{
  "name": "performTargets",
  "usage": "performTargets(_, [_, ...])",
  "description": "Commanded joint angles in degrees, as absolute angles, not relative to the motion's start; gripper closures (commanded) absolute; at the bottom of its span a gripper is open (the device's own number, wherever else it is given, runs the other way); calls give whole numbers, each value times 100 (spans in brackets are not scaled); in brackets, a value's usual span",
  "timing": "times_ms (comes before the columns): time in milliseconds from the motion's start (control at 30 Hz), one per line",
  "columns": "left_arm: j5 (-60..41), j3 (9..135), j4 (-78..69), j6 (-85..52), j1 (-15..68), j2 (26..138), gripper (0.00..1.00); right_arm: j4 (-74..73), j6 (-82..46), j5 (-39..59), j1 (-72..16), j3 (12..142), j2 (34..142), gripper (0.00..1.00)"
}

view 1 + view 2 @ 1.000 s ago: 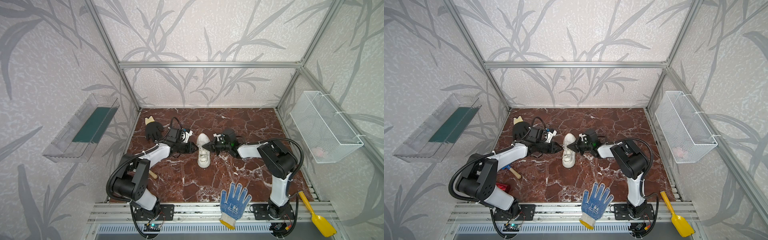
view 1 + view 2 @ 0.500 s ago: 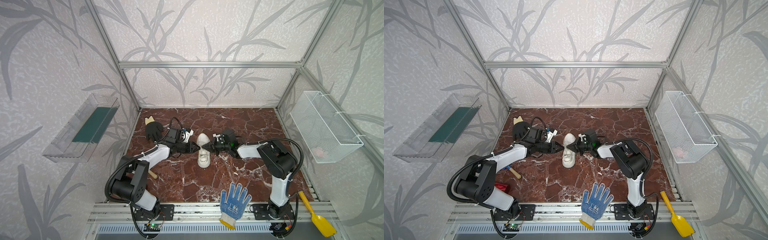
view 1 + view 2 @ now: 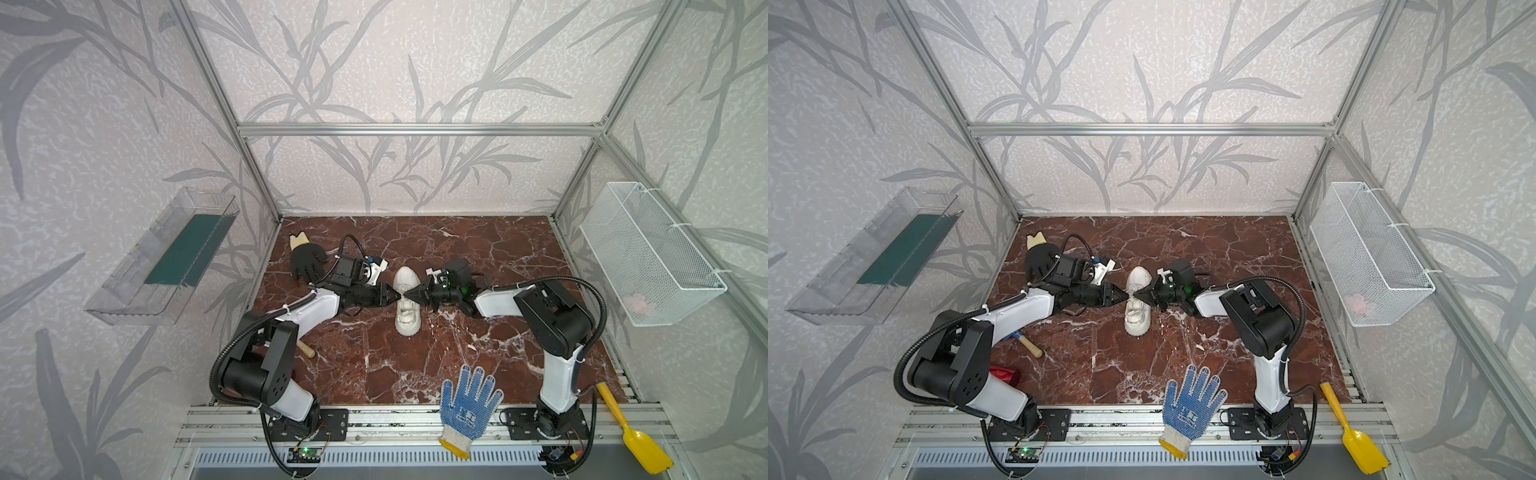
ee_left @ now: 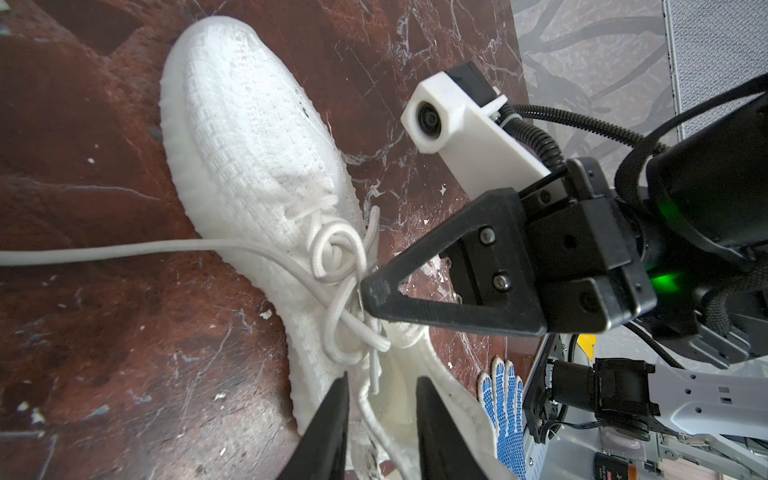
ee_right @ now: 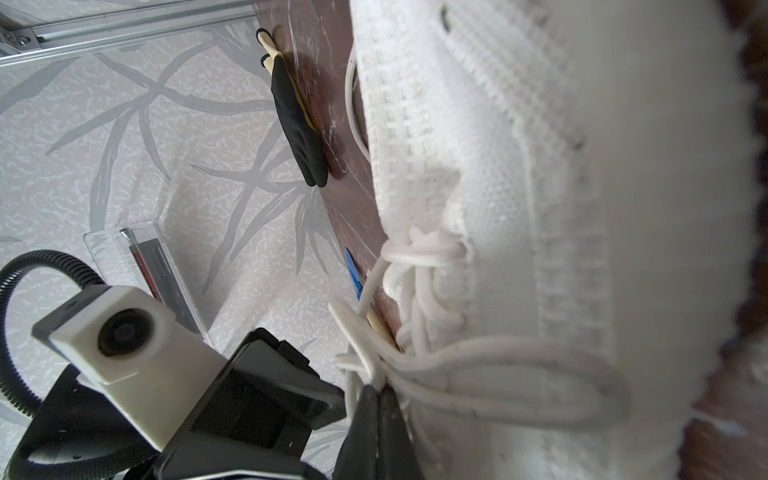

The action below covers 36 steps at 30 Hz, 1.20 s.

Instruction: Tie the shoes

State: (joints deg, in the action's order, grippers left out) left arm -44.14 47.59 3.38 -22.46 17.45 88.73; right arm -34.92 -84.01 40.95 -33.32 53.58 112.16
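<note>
White sneaker (image 3: pixel 407 301) sits mid worktop (image 3: pixel 498 249), sole down. Its long axis runs front to back, toe toward the back wall and heel toward the arm bases. Laces (image 4: pixel 104 251) are loosely looped over the tongue, and one long strand trails off across the marble. Both arms lie low and stretched out, forearms near level, coming in from opposite sides and meeting almost tip to tip over the lace area in both top views. The left gripper (image 4: pixel 380 386) is over the lace area, jaws narrowly apart, with a lace strand running through the gap; no pinch visible. The right gripper (image 5: pixel 378 399) has its jaws closed together on a lace loop at the knot, and its tip touches the laces in the left wrist view. A black glove (image 3: pixel 305 262) lies beyond the left arm near the back left corner. A wooden handle (image 3: pixel 306 351) pokes out beside the left arm base. A blue dotted glove (image 3: pixel 469 401) is at the front edge and a yellow scoop (image 3: pixel 636 436) at front right. A wire basket (image 3: pixel 648 253) hangs on the right wall and a clear tray (image 3: pixel 162 257) on the left wall.
</note>
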Motion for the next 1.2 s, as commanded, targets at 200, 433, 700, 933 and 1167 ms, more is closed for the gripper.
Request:
performTargets(200, [-4547,4764,281,-2268,1808,8923,69,-3672,-8381,4034,-3354,5173,11145,100])
performTargets(433, [-4526,4785,247,-2315,1830,8911,70,-3722,-8394,4096,-3355,5272,11171,100])
performTargets(700, [-4527,4742,214,-2394,1906,8889,74,-3880,-8472,4094,-3355,5212,11206,100])
performTargets(933, [-4462,4733,153,-2430,1951,8937,74,-3894,-8484,4113,-3349,5255,11232,100])
performTargets(1167, [-4368,4807,223,-2367,1951,9016,74,-3925,-8491,4131,-3353,5228,11228,100])
